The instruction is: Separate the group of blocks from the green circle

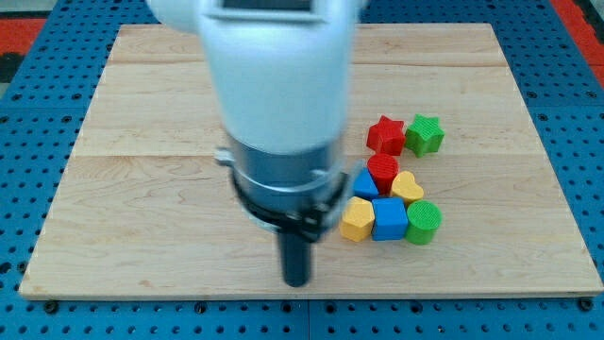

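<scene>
The green circle (424,222) lies at the right end of a tight cluster at the view's lower right. Touching it on its left is a blue cube (389,218), then a yellow block (357,219). Above them sit a yellow heart (408,186), a red circle (382,170) and a blue block (365,184), partly hidden by the arm. A red star (385,134) and a green star (424,135) lie side by side a little above. My tip (297,280) is down and to the left of the cluster, about a block's width left of the yellow block.
The wooden board (142,189) lies on a blue perforated table (28,142). The arm's white and dark body (278,104) covers the board's middle. The board's bottom edge is just below my tip.
</scene>
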`<state>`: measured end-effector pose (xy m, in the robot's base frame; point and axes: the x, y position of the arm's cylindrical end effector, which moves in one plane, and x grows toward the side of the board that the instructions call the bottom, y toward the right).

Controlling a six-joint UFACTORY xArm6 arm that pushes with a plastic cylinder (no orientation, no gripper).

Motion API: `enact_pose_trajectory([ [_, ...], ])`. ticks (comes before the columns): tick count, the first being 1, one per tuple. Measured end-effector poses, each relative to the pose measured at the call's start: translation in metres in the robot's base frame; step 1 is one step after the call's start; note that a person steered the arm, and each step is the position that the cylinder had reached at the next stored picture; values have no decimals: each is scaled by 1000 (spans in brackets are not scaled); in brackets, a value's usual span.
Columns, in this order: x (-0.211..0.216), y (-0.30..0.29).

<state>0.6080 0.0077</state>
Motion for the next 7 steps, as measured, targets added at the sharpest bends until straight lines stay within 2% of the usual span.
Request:
enact_pose_trajectory([
  [1,-12,66],
  [4,-67,76],
  [7,-118,128],
])
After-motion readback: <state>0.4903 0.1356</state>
